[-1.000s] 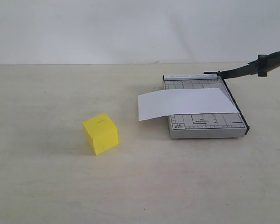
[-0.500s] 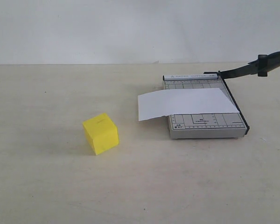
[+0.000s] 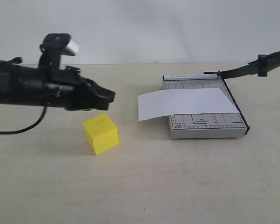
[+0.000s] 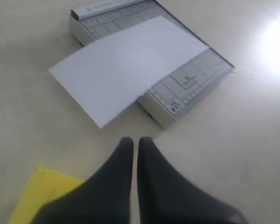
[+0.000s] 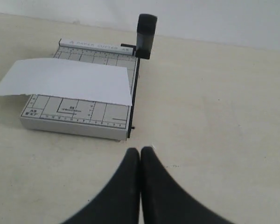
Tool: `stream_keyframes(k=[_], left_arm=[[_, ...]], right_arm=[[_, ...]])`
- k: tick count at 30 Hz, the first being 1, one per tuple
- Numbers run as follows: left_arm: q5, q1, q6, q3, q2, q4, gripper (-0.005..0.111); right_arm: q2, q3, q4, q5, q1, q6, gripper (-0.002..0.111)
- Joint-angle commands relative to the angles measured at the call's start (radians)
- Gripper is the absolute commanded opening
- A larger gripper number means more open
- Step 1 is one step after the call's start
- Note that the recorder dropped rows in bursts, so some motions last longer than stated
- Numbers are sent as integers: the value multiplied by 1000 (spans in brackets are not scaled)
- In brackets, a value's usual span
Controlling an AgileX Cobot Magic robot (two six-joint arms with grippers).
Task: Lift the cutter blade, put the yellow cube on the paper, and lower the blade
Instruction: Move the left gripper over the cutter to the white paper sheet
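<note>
Bare table (image 3: 177, 177) around yellow cube (image 3: 101, 133), left gripper (image 3: 113, 96) above it, raised cutter blade (image 3: 252, 68) clear of paper (image 3: 186, 102)

**Watching one cutter from three angles**

Exterior: looking low across the table (image 3: 177, 186) toward the wall (image 3: 140, 28), well back. Left wrist: peering steeply down over the left gripper (image 4: 135, 142), hanging near the paper (image 4: 126, 65). Right wrist: gazing shallowly over the right gripper (image 5: 140, 151) toward the cutter blade (image 5: 146, 32) side. Sharing paper and cutter base (image 4: 191, 84) throughout.

One cube (image 3: 101, 134), one paper (image 3: 186, 103), one cutter (image 3: 206, 125)
</note>
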Motion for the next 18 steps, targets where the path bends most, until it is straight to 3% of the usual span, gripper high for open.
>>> stream_keyframes(k=[1, 7, 18], left_arm=[[-179, -126, -65, -225, 133, -18, 4], [-328, -217, -150, -448, 278, -18, 4], [-258, -241, -269, -622, 513, -18, 4]], right_arm=[[-3, 3, -2, 50, -3, 2, 0], [-3, 3, -7, 62, -3, 0, 0], [-3, 3, -6, 66, -3, 0, 0]])
